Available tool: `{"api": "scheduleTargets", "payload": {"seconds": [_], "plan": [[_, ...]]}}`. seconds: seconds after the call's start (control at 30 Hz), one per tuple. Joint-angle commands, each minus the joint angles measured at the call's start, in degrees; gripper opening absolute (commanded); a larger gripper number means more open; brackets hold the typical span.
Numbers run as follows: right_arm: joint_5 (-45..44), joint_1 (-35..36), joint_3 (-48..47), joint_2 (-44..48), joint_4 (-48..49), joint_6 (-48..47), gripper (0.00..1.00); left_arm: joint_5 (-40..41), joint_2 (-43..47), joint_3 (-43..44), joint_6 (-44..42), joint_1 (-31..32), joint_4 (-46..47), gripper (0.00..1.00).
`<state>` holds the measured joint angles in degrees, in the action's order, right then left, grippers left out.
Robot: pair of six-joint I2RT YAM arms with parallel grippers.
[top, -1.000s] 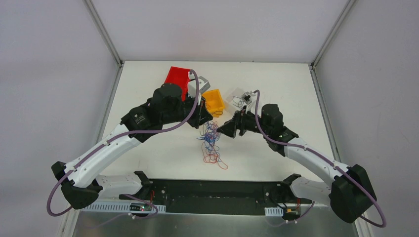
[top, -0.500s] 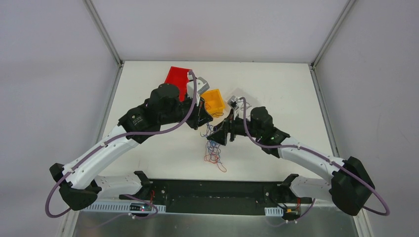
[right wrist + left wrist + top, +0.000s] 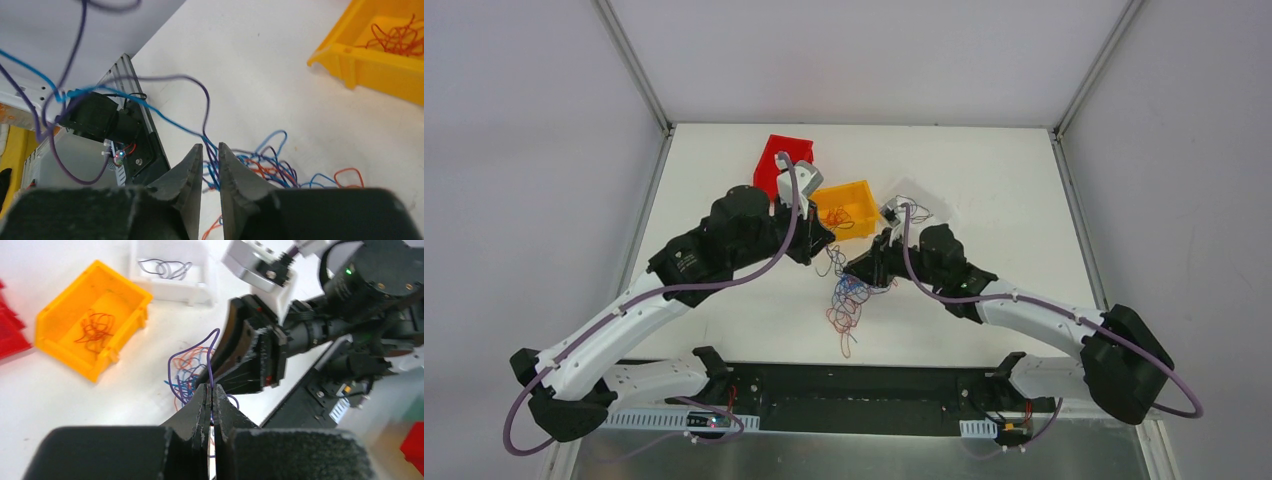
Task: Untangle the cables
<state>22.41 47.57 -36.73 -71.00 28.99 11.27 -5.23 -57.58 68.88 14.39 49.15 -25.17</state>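
Top external: the cables [image 3: 846,305] lie as one knot of blue, red and dark strands in the middle of the worktop [image 3: 764,320], between the two grippers. Loose red loops trail toward the near edge.
Right gripper [image 3: 210,150]: is held well above the table at the knot's far right edge. Its fingers [image 3: 192,167] are nearly together with a thin slit left. Blue and purple strands run into the slit, but I cannot tell whether they are pinched. It is probably closing there to grip strands in the air.
Left gripper [image 3: 212,390]: just beyond the knot on the far left, with its fingers pressed together on one purple strand [image 3: 216,342].
Purple strand: arcs up from the knot into the left fingers, likely held high so a pull draws it out of the rest.
Bins: beyond the grippers, the yellow bin [image 3: 65,352] holds red wire and the white bin [image 3: 165,290] to its right holds dark grey wire. The red bin [image 3: 779,160] is far left, its contents unseen. This looks like sorting by colour.
Risk: if the right fingers miss, the whole knot may lift with the strand.
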Motion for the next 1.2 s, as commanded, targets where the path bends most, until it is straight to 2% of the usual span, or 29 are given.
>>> {"api": "scheduleTargets", "payload": {"seconds": [0.0, 0.03, 0.07, 0.33, 0.43, 0.53, 0.7, 0.73, 0.77, 0.8, 0.87, 0.93, 1.0, 1.17], "plan": [[-5.31, 0.08, 3.90, 4.59, 1.14, 2.40, 0.11, 10.78, 2.86, -2.40, 0.57, 0.14, 3.01, 0.00], [-6.68, 0.09, 4.81, 5.66, 0.51, 2.97, 0.03, 12.50, 3.17, -2.96, 0.82, 0.08, 3.02, 0.00], [-8.32, 0.14, 5.56, 6.95, -0.79, 3.65, 0.00, 14.12, 3.48, -3.60, 1.03, 0.15, 3.09, 0.00], [-19.31, 0.08, 5.92, 13.38, -13.48, 4.90, 0.00, 24.91, 6.09, -9.31, 0.69, 0.14, 4.18, 0.03], [-26.39, 0.10, 4.59, 14.76, -19.95, 5.46, 0.00, 27.13, 6.87, -11.18, 1.46, 0.16, 4.25, 0.03], [-32.98, -0.14, 4.65, 16.44, -23.25, 6.69, 0.00, 25.30, 7.54, -12.62, 1.94, 0.10, 4.25, 0.03], [-27.83, -0.32, 3.99, 16.17, -22.19, 3.13, 0.03, 14.08, 8.09, -13.81, 0.23, 0.12, 6.19, 0.02], [-26.50, -0.32, 3.24, 15.95, -22.25, 2.76, 0.06, 11.07, 7.83, -13.52, -0.16, 0.16, 6.54, 0.02], [-24.64, -0.29, 2.38, 15.95, -22.53, 2.24, 0.12, 8.93, 7.57, -13.13, -0.50, 0.16, 6.76, 0.02], [-22.00, -0.31, 1.64, 16.04, -22.57, 1.62, 0.25, 6.51, 7.28, -12.62, -0.90, 0.13, 6.94, 0.02], [-16.68, -0.30, 0.82, 16.43, -21.58, 0.49, 0.56, 1.62, 6.64, -11.85, -1.82, 0.16, 7.35, 0.02], [-12.22, -0.29, 0.23, 16.78, -20.29, -0.59, 0.72, -2.15, 5.84, -11.40, -2.80, 0.15, 7.72, 0.03], [-8.92, -0.33, 0.11, 17.14, -18.49, -1.54, 0.77, -5.53, 4.95, -11.18, -3.27, 0.10, 8.29, 0.03], [-1.03, -0.30, -0.60, 17.37, -14.82, -3.90, 0.82, -13.83, 2.61, -10.41, -3.57, 0.16, 10.30, 0.03]]}}
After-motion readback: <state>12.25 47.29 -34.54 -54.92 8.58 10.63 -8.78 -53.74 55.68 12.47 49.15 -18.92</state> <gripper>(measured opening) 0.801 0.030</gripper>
